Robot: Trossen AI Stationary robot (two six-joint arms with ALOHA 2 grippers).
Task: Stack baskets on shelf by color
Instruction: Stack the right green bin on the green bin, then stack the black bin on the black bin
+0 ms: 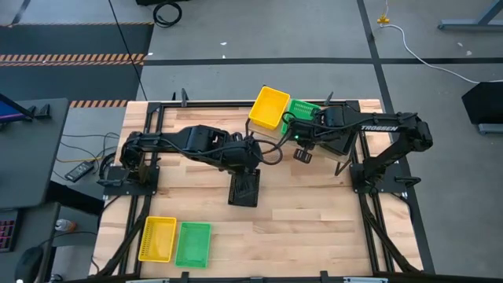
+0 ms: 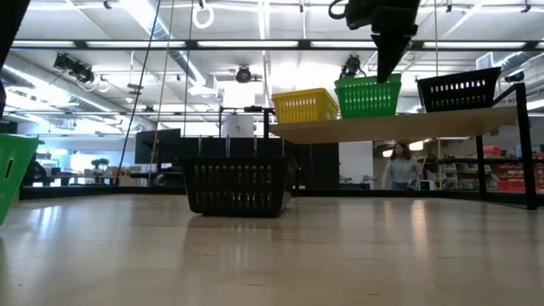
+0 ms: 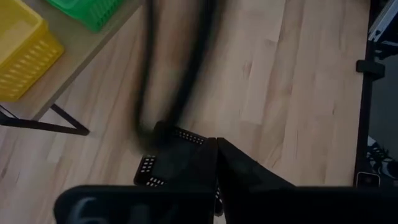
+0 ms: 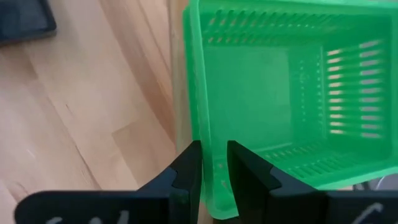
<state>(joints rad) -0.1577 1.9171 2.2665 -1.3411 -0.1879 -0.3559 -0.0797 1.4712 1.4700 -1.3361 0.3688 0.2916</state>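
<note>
The shelf [image 2: 399, 127] carries a yellow basket [image 2: 304, 106], a green basket [image 2: 367, 95] and a black basket [image 2: 459, 89], side by side. My right gripper [image 4: 213, 171] comes down on the green basket [image 1: 305, 108], part open around its wall. Another black basket [image 1: 244, 191] stands with its bottom on the table [image 2: 238, 185] in front of the shelf. My left gripper [image 1: 246, 171] is high above this basket, its dark fingers closed together [image 3: 216, 174]. A yellow basket [image 1: 157, 238] and a green basket [image 1: 192, 244] lie near the table's near-left corner. My left gripper is well above the black basket, not touching it. The basket's bottom rests on the table. My right gripper straddles the green basket's side wall [image 4: 211, 149], one finger inside [image 4: 245, 174] and one outside [image 4: 186, 171], from above. The basket sits level on the shelf.
The shelf's thin black legs [image 2: 529, 157] stand on the plank table. A green basket edge [image 2: 13, 174] shows at the low view's left. A black frame [image 1: 149, 134] borders the table. A person [image 2: 396, 166] stands far off in the room behind.
</note>
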